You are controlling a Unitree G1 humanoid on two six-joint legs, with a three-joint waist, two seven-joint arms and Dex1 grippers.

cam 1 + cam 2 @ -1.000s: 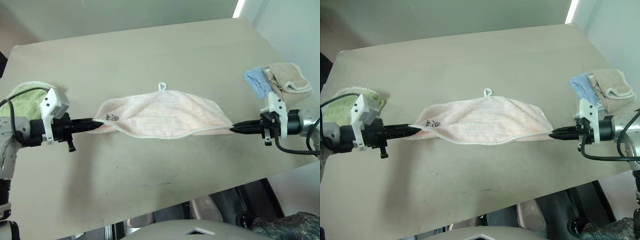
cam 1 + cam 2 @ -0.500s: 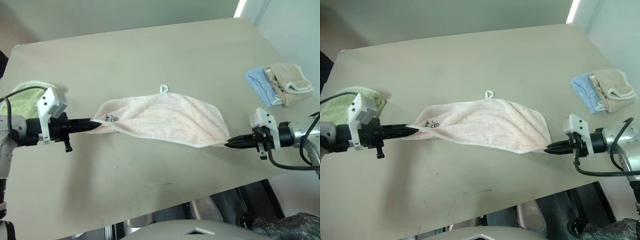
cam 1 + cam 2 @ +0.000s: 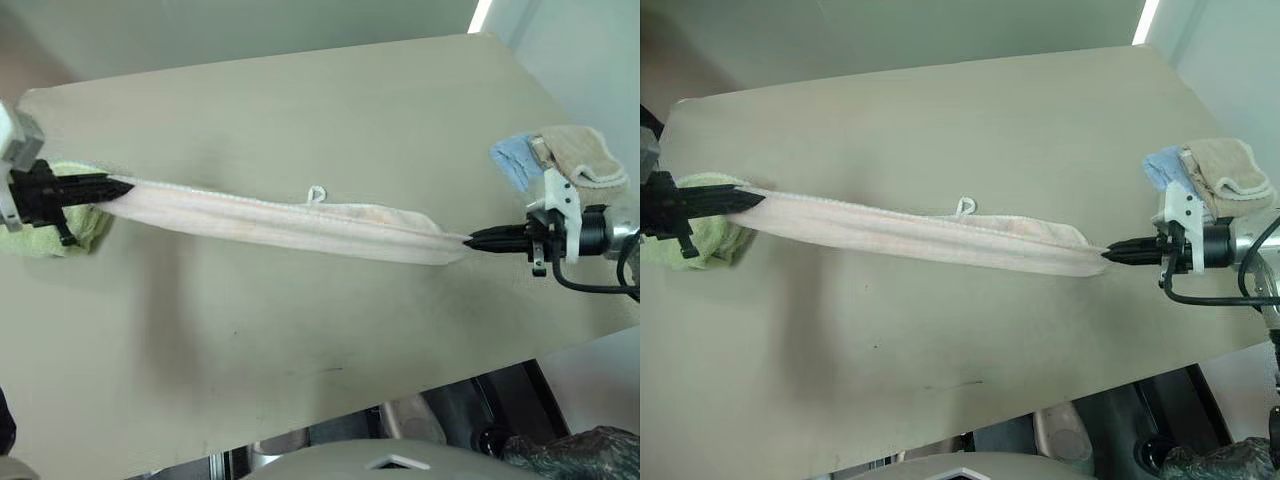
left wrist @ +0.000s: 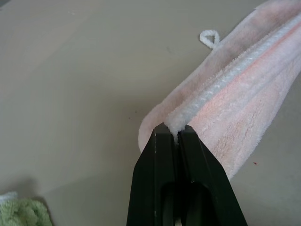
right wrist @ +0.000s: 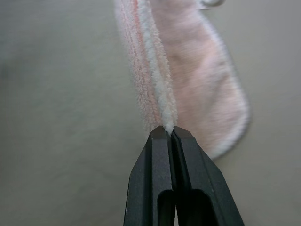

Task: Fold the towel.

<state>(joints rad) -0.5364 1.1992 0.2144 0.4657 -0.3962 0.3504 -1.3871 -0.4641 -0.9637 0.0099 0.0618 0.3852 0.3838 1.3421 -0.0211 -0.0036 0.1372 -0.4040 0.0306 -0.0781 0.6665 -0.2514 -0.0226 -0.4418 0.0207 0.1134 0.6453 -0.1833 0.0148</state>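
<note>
I see the table (image 3: pixel 300 110) under the towel (image 3: pixel 280 218), stretched into a long narrow band between my 2 arms. The green cloth (image 3: pixel 55 225) sits at the left edge, the beige and blue cloths (image 3: pixel 560 155) at the right. Left gripper (image 3: pixel 125 187) and right gripper (image 3: pixel 470 240) each have jaws clamped on a towel end.

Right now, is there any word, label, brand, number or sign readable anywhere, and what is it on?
None can be read: the towel, the green cloth, the beige cloth, the light blue cloth and the table show no legible text.
</note>
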